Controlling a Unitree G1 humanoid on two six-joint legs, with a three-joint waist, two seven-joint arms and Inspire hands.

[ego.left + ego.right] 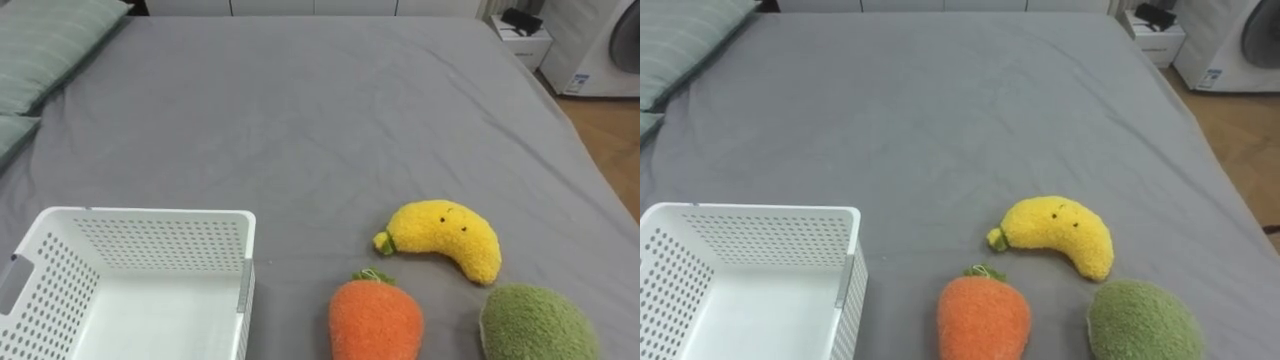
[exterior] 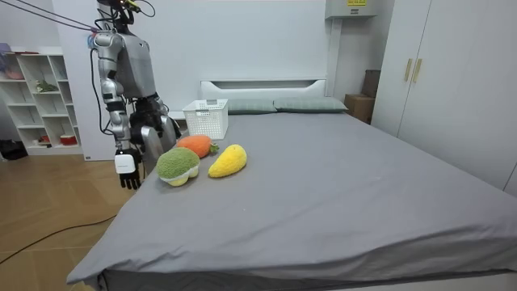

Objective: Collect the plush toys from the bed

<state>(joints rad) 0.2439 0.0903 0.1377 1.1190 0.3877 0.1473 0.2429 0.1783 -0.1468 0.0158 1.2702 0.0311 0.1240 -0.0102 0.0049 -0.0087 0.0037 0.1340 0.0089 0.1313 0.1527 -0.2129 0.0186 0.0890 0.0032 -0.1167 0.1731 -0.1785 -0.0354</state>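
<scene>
Eye views, L to R: striped pillow at far-left edge of grey bed. Below it, in lower-left corner, white perforated basket sitting upright on the sheet, its bare white bottom visible. Right of basket, w/ a strip of bare sheet between, orange carrot toy at bottom edge, green tuft pointing up-frame. Just above & right, yellow banana toy, curved, two dark dots on top, stem end close to carrot's tuft; can't tell if touching. Lower right, round green toy, just below banana's right tip, cut by the bottom edge. All 3 lying on the sheet, outside the basket. Top right, past bed's edge: white nightstand w/ a dark item on top, then white washing machine on wood floor.

Room view, L to R: white shelf unit by the wall. Robot upright at bed's side on room view's left, facing across the mattress. Right robot hand hanging beside the mattress edge, fingers slack & pointing down, pinching nothing. Next, the toys clustered near that edge: green, carrot, banana. Basket farther back toward the headboard. Wardrobe doors at far right.
</scene>
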